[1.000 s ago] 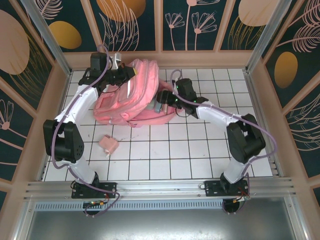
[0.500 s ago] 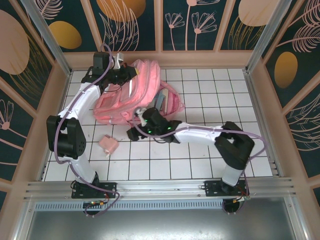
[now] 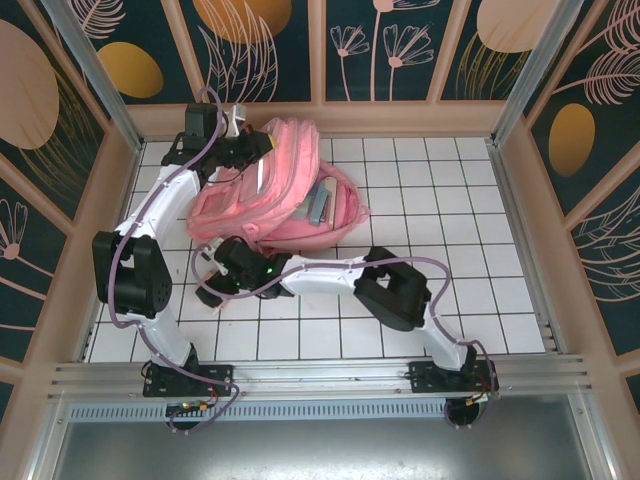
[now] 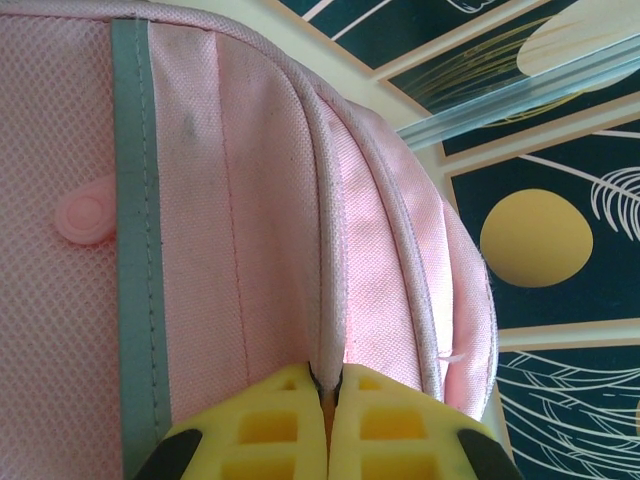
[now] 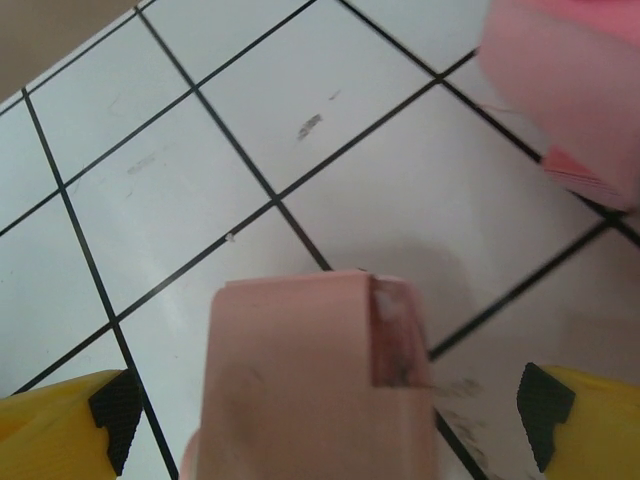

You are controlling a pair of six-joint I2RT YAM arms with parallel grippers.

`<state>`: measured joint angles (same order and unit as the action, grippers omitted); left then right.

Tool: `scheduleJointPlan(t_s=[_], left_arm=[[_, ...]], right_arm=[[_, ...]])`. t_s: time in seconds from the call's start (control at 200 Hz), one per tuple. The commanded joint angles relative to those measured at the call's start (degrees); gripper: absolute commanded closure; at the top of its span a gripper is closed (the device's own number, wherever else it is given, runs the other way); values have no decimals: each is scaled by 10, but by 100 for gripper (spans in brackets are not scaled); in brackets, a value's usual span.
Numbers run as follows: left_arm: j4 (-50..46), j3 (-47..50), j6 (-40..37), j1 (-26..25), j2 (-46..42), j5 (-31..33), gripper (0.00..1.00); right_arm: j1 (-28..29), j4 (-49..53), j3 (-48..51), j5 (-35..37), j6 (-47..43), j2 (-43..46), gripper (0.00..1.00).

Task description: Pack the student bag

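The student bag, a large pink backpack, lies at the back left of the tiled table with its main pocket gaping toward the right. Greyish-blue books show inside the opening. My left gripper is shut on a piped seam of the bag at its top edge, with the yellow fingers pressed together on it. My right gripper reaches far left and hovers low over a small pink box on the tiles. Its yellow fingers stand wide apart on either side of the box, not touching it.
The bag's lower edge lies close behind the pink box. The right arm stretches across the front of the bag. The wooden wall runs along the left. White tiles lie bare to the right.
My right gripper has left the bag's opening and swung down and left across the table to the small pink box. The left gripper has kept its hold on the bag.
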<state>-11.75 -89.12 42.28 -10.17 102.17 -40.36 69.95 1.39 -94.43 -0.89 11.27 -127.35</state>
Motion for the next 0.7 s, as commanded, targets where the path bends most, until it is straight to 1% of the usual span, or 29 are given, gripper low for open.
scheduleJointPlan(t_s=[0.0, 0.18, 0.275, 0.325, 0.375, 0.43, 0.695], left_arm=[[59, 4, -2, 5, -22, -21, 100], [58, 10, -3, 5, -28, -23, 100], [58, 12, -3, 5, -31, -23, 100], [57, 14, -3, 5, -31, -24, 100], [59, 14, -3, 5, -32, -24, 100], [59, 15, -3, 5, -32, -24, 100], [60, 20, -2, 5, -35, -27, 100]], right_arm=[[7, 41, -35, 28, -12, -25, 1], [7, 81, -89, 33, -15, -72, 1], [8, 85, -93, 40, -13, -81, 2], [8, 86, -91, 46, -12, -81, 5], [7, 87, -90, 46, -12, -80, 17], [5, 88, -89, 42, -9, -77, 24], [-2, 58, -25, 54, 11, -12, 32]])
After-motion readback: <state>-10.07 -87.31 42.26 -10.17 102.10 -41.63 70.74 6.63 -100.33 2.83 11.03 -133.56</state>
